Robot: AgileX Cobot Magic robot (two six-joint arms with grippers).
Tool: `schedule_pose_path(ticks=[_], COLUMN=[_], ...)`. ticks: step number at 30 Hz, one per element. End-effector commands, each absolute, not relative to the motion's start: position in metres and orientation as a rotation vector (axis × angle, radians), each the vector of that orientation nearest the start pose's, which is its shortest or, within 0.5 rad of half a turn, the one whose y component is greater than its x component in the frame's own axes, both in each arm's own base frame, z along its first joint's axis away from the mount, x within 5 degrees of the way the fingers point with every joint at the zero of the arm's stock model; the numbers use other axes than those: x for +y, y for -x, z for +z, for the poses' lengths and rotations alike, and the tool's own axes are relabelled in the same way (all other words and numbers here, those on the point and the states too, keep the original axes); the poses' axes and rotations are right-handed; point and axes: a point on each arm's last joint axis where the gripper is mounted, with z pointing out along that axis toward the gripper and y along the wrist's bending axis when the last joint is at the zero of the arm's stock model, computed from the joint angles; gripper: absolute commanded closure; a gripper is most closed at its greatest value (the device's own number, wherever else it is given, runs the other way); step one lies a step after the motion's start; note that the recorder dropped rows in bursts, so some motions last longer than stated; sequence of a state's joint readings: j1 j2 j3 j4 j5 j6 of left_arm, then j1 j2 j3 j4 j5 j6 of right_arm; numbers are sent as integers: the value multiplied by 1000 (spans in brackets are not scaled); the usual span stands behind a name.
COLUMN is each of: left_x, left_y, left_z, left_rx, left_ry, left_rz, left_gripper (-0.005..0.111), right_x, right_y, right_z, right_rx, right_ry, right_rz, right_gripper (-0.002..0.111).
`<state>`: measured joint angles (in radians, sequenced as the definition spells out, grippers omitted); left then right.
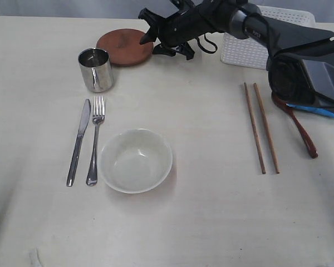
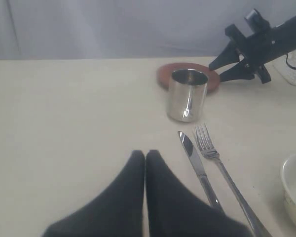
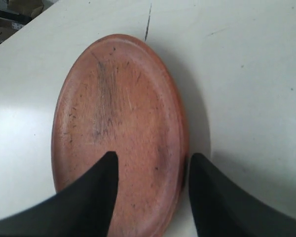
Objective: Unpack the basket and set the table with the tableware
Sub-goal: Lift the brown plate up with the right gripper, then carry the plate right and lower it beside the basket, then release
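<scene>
The pale cream desk [image 1: 211,222] is nearly set. The right pincer [image 3: 153,158] stands open astride the rim of the round brown plate [image 3: 118,108], which lies flat just beside the steel cup [image 1: 96,68], probably for positioning. The left pincer [image 2: 145,154] is closed, idle near the knife [image 2: 198,168]. The white basket [image 1: 245,53] sits beyond.

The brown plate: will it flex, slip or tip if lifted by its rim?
Probably stiff: the plate looks like solid wood with scuffed grain. Its matte surface should hold reasonably. Pinched at one edge by the right hand, it may droop, since it is wide and flat.
</scene>
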<state>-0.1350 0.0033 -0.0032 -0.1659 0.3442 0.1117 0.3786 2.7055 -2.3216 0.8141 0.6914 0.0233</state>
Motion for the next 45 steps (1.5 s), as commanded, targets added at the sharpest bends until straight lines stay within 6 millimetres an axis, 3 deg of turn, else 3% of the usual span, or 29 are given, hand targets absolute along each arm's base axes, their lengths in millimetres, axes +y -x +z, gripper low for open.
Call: schedule_pose_path(ticks=[1, 11, 16, 19, 27, 40, 45], left_x=[-12, -12, -12, -12, -12, -12, -12], left_y=[-52, -52, -52, -52, -52, -52, -52], left_z=[183, 183, 183, 183, 183, 183, 183], left_rx=[1820, 1820, 1820, 1820, 1820, 1820, 1820], left_ry=[-131, -131, -131, -131, -131, -131, -131], left_rz=[-179, -179, -179, -179, -179, -179, -179], left_gripper=[107, 107, 107, 107, 107, 107, 107], right_x=[248, 252, 250, 248, 235, 186, 154], right_y=[-518, -515, -515, -515, -523, -532, -532], right_z=[96, 63, 61, 61, 100, 176, 212], right_rx=[2544, 2590, 2596, 2607, 2541, 2462, 2441], right_ry=[-139, -223, -169, -130, -71, 4, 1], right_rz=[1033, 1126, 1071, 1021, 961, 926, 909], right_gripper=[65, 66, 101, 109, 109, 109, 109])
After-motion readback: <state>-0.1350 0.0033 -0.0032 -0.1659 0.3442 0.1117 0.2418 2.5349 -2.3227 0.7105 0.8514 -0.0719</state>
